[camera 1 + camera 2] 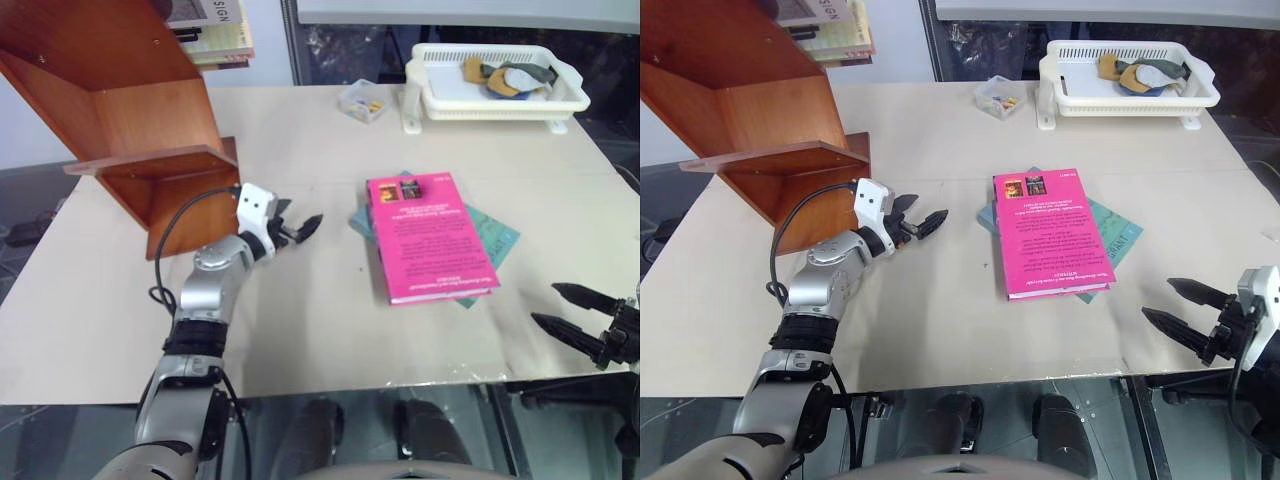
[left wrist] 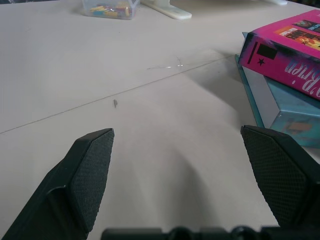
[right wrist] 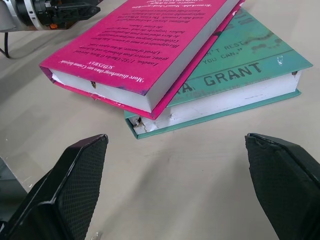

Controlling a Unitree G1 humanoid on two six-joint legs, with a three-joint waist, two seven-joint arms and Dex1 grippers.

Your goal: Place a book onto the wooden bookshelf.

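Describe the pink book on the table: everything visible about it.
The pink book is a thick magenta hardcover lying flat and closed, back cover up, with small white print and two small pictures near its far edge. Its spine carries pale lettering and a black star. It rests skewed on a teal book, on the beige table. Neither gripper touches it.

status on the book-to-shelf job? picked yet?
Nothing done yet: the pink book lies flat on the teal book on the table. Left gripper and right gripper both open, empty, flanking the stack. Left: grasp, lift, carry to the wooden bookshelf.
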